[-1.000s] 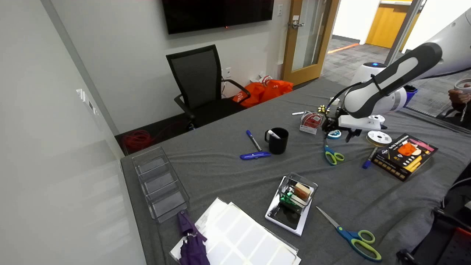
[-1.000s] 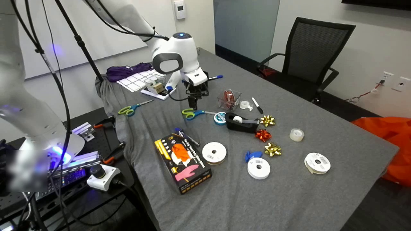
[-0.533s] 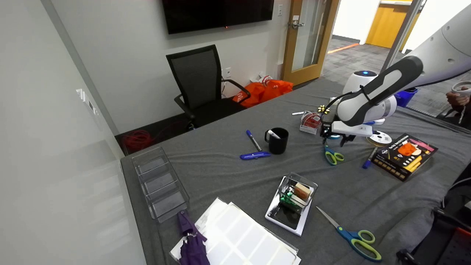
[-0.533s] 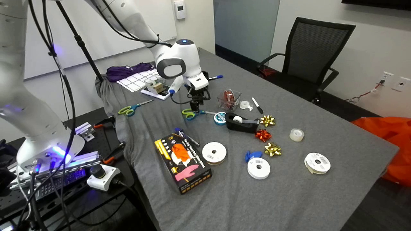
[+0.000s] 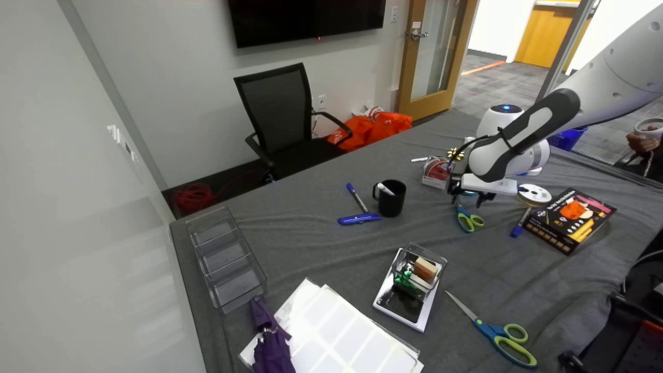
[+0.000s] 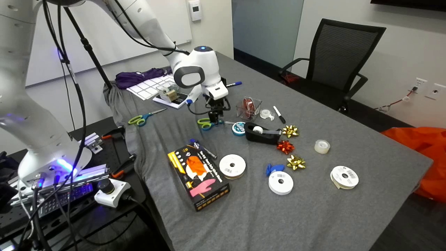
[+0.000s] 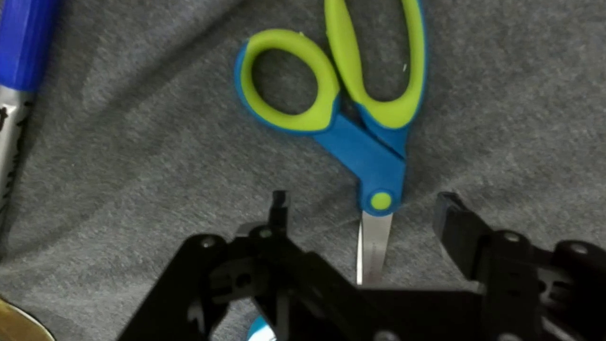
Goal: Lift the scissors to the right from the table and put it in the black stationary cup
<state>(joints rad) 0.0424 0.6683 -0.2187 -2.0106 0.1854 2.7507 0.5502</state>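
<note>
The small scissors (image 5: 464, 213) with light-green loops, a blue body and short metal blades lie flat on the grey table. They also show in an exterior view (image 6: 205, 124) and in the wrist view (image 7: 378, 170). My gripper (image 5: 467, 202) hangs low over them, also in an exterior view (image 6: 214, 121). In the wrist view my gripper (image 7: 363, 195) is open, with one finger on each side of the scissors' pivot and blades, touching neither. The black cup (image 5: 391, 202), a handled mug, stands upright with a white marker in it. The arm mostly hides it in the opposite exterior view.
A round teal tin (image 6: 239, 129) and a black tape dispenser (image 6: 261, 136) lie near the blades. Larger scissors (image 5: 487, 329), a glove box (image 5: 570, 220), a blue-capped marker (image 7: 21, 52), a ribbon box (image 6: 249, 108) and a blue cutter (image 5: 359, 219) also lie on the table.
My gripper has moved lower and sideways, now over the small scissors' pivot and blades. The small scissors and the cup have not moved.
</note>
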